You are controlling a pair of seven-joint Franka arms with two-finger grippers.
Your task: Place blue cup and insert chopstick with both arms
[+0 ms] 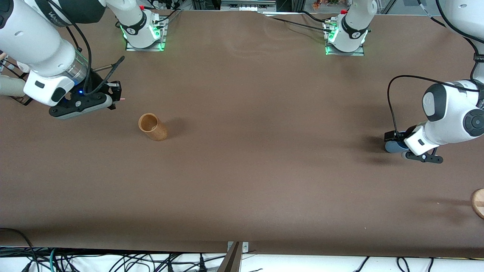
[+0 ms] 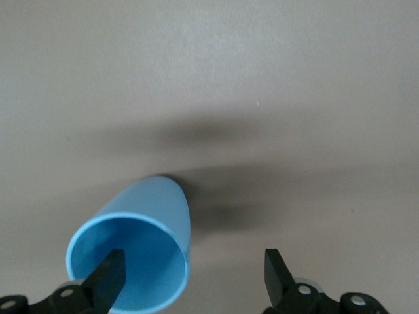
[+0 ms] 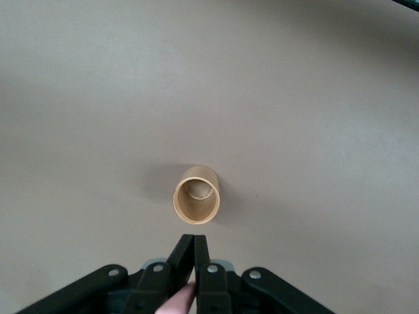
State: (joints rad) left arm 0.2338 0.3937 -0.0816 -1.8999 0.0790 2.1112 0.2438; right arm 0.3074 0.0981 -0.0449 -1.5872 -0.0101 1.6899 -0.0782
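Observation:
The blue cup (image 1: 392,147) is on the table at the left arm's end; in the left wrist view (image 2: 141,229) its open mouth faces the camera. My left gripper (image 1: 394,136) (image 2: 193,261) is open at the cup, one finger (image 2: 108,278) inside the mouth and the other outside, well apart from the wall. My right gripper (image 1: 114,96) (image 3: 194,245) is shut on the pink chopstick (image 3: 180,302), whose tip (image 1: 122,99) pokes out. It hangs in the air at the right arm's end, short of the brown cylinder.
The brown wooden cylinder holder (image 1: 152,127) (image 3: 196,194) stands upright with its mouth open, toward the right arm's end. A round wooden object (image 1: 478,202) sits at the view's edge at the left arm's end, nearer the camera than the cup.

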